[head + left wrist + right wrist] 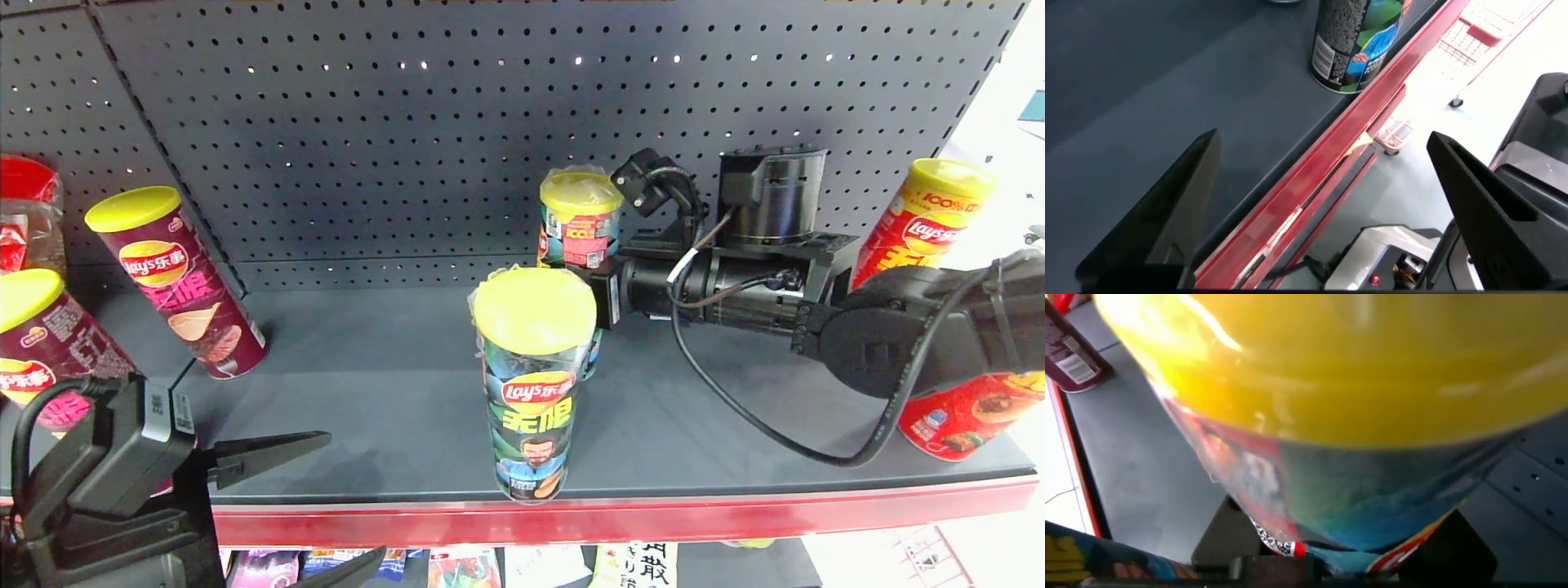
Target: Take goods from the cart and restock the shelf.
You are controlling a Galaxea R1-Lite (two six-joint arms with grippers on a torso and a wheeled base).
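— Where's the rear can (580, 219)?
— Centre of the head view, upright, toward the back of the shelf (392, 392), with its yellow lid on top. My right tool (1343, 543) is beside it, fingers partly open.
— And the front can (535, 384)?
— Just below it in the frame. It stands near the shelf's red front edge, apart from both tools.
— Your left tool (355, 498)?
— Lower left of the frame, at the shelf's front edge, fingers spread wide. Purple cans (175, 278) stand at the left and red cans (922, 220) at the far right.
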